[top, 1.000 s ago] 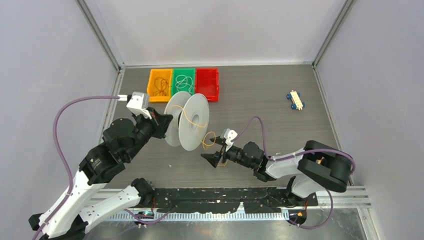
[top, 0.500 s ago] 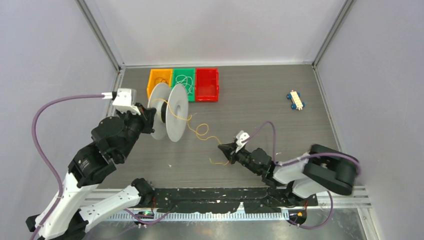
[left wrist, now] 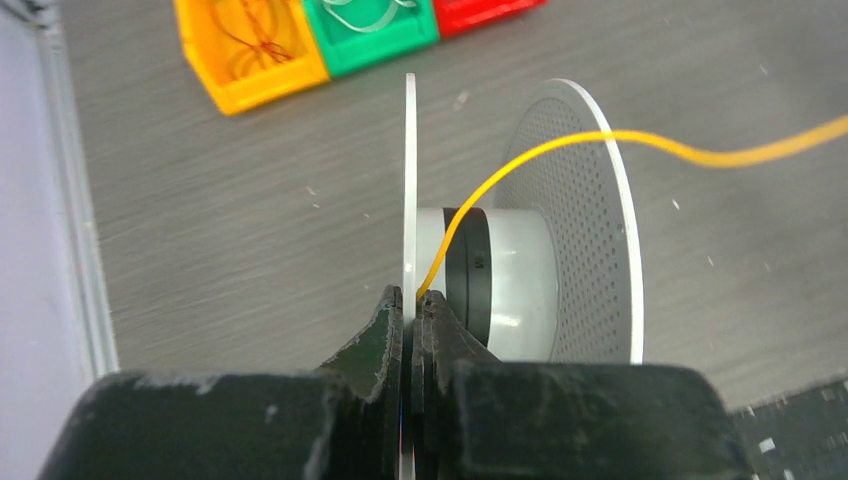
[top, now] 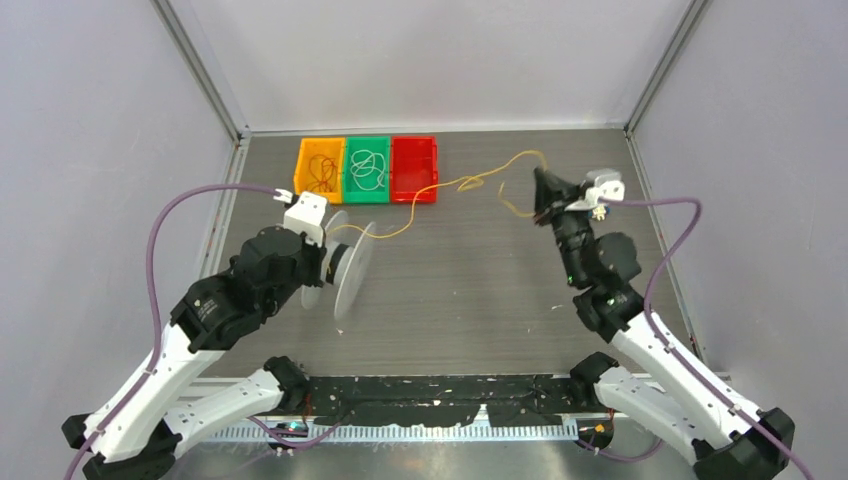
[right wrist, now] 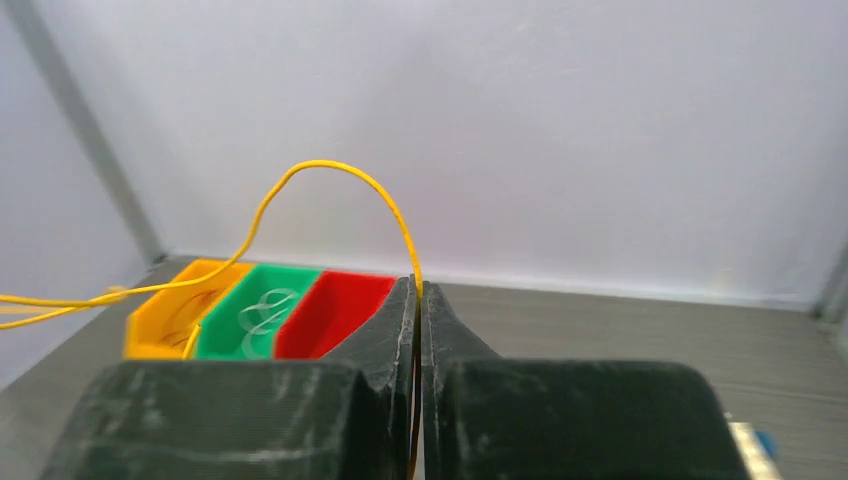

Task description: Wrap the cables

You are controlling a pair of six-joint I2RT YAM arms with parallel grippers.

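Partly hidden: cable (right wrist: 330,164) within right end effector (right wrist: 417,295), spool (left wrist: 585,210) within left end effector (left wrist: 412,312).

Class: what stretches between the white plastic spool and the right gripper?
The thin yellow-orange cable, kinked midway, runs from spool to right gripper; top view.

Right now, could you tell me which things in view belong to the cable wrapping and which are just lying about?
In use: yellow wire, spool, left gripper clamping the spool, right gripper pinching the wire.
Lying about: orange bin, green bin, red bin.
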